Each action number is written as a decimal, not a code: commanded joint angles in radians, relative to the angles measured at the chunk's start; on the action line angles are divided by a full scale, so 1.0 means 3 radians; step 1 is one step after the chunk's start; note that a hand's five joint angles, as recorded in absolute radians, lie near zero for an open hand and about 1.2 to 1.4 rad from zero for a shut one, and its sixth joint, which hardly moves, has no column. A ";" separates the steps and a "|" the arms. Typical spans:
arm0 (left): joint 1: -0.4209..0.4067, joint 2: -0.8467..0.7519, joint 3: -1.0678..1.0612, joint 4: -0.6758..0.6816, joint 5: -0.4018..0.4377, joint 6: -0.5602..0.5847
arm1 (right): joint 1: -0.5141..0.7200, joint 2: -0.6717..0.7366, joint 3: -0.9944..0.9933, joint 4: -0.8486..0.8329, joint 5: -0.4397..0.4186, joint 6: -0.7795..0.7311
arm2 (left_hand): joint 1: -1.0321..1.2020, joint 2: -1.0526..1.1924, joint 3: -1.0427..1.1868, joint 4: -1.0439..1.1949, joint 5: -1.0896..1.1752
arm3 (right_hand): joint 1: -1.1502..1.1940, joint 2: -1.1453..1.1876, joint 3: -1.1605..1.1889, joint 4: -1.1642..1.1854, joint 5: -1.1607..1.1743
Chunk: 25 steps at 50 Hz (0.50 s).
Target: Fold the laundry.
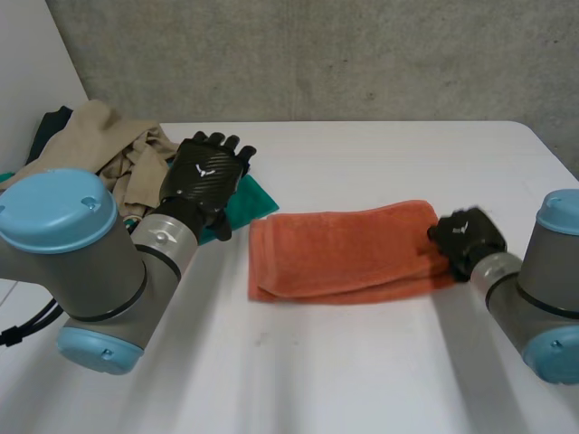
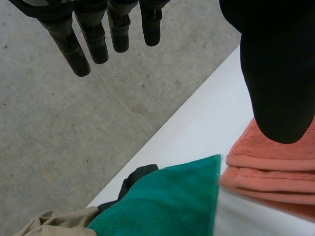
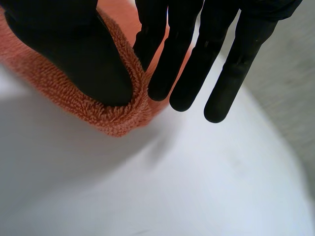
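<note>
Head view: an orange towel (image 1: 344, 253), already doubled, lies in the middle of the white table (image 1: 362, 371), its long axis running from side to side. The right hand (image 1: 466, 237) sits at its right end, touching it. The left hand (image 1: 206, 176) hangs well apart from it, above a green towel (image 1: 258, 194) beside a heap led by a beige garment (image 1: 109, 136). The left arm hides part of that heap. The right hand is plainly the nearer one, and the next fold likely turns on carrying that end leftward along the towel's length.

Left wrist view: the left hand's fingers (image 2: 93, 39) are straight and spread, grasping nothing. Below the palm lies the green towel, with the orange towel's layered end (image 2: 270, 172) just beside it. A dark cloth (image 2: 140, 177) peeks from under the green one; what it is cannot be made out.

Right wrist view: the right hand's thumb (image 3: 69, 49) presses inside the orange towel's curled edge while its straight fingers (image 3: 162, 73) close on the outer side, pinching it just off the table. The rest of the towel is cut off, and the layers held cannot be counted.
</note>
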 commanded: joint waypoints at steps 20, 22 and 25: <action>0.0320 0.0313 -0.0136 -0.0011 0.0004 -0.0637 | 0.1713 0.0639 -0.1039 -0.0218 -0.0066 0.0146 | -0.0043 -0.0106 -0.0127 -0.0092 -0.0163 | -0.2983 -0.3360 -0.3369 -0.3397 -0.3301; 0.0294 0.0257 -0.0096 -0.0006 -0.0001 -0.0642 | 0.1657 0.0511 -0.0993 -0.0207 -0.0096 0.0408 | -0.0043 -0.0106 -0.0127 -0.0092 -0.0163 | -0.2983 -0.3360 -0.3369 -0.3397 -0.3301; 0.0197 0.0170 -0.0019 -0.0001 -0.0001 -0.0652 | 0.1361 0.0219 -0.0891 -0.0156 -0.0177 0.1032 | -0.0043 -0.0106 -0.0127 -0.0092 -0.0163 | -0.2983 -0.3360 -0.3369 -0.3397 -0.3301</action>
